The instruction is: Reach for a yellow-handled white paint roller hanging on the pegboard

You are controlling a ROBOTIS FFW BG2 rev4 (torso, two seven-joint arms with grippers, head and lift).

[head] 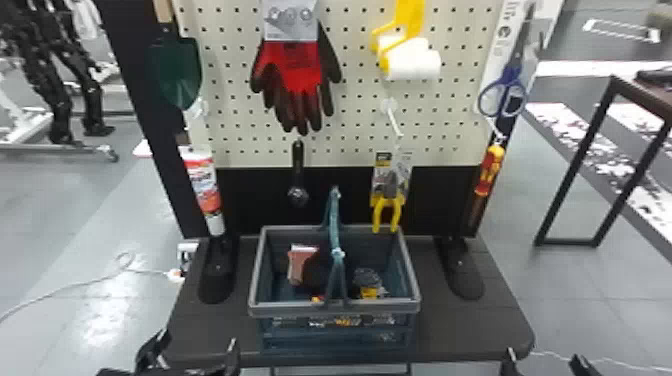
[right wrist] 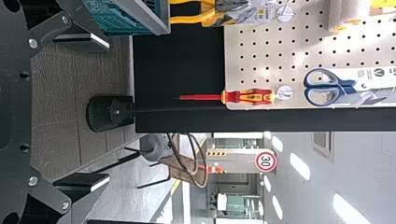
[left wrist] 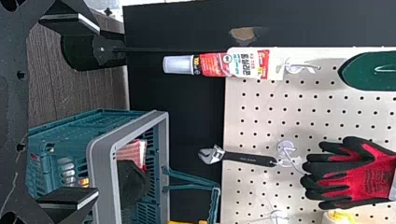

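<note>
—One grey tiled floor [head: 90, 225] runs around it all?

—Yes, and on it stands a dark table [head: 465, 330], wood-grained and round-cornered. A perforated cream pegboard [head: 225, 100] rises over its far side in a black frame.

—What about containers?

—A blue-green plastic basket [head: 332, 307], mid-table, slotted walls, grey rim, hinged handle [head: 334, 225] upright. Inside: something red and white, something dark, something partly yellow. I can't name them.

—And the grippers?

—Left gripper [head: 197, 345] by the table's near left corner, right gripper [head: 545, 357] by the near right one. Both have their flat black fingers spread, nothing between them.

—Now what hangs up there?

—Red and black gloves [head: 300, 65], then a green trowel [head: 177, 72] with a pointed, curved blade, at the left.

—The paint roller [head: 412, 65]?

—High on the pegboard's right half, yellow handle up, smooth-looking white cylinder below. Blue-handled scissors [head: 502, 100] hang further right; yellow-handled pliers [head: 386, 215] lower down; a slim red-and-yellow screwdriver [head: 489, 170] below the scissors.
</note>
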